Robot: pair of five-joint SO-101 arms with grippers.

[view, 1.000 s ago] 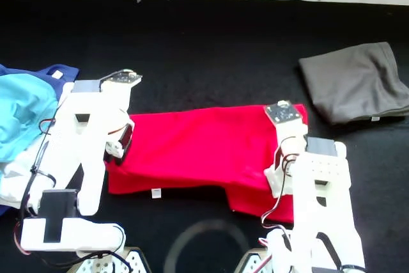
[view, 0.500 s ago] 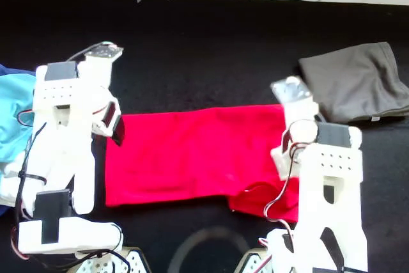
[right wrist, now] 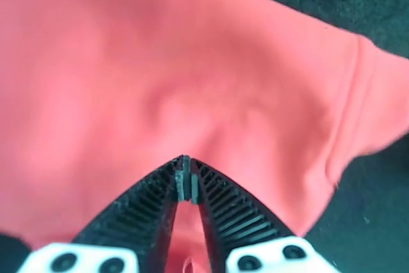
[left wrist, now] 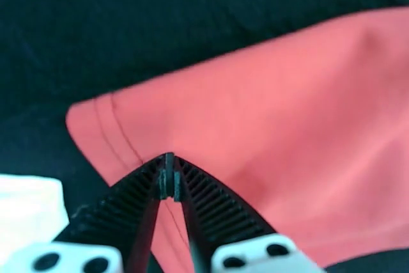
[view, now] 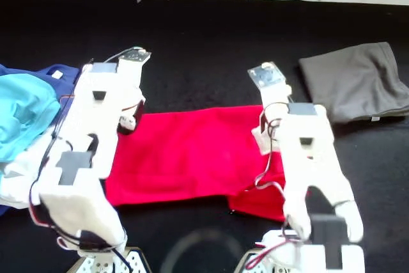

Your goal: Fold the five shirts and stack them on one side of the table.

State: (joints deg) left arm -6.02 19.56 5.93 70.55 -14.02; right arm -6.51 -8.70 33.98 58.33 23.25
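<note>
Both arms have swung in toward the middle over the last half second, and each now lies stretched over one end of the red shirt, which has hardly shifted in that time. The red shirt lies flat in the middle of the surface as a long band, with a smaller flap sticking out at its near right end. Our left tool is closed, tips pressed together just above the cloth near the shirt's stitched left corner. Our right tool is closed too, over the rumpled cloth at the right end. We see no fabric pinched in either. A folded grey shirt lies well apart at the far right. The blue shirts sit heaped at the left edge, pale over dark.
</note>
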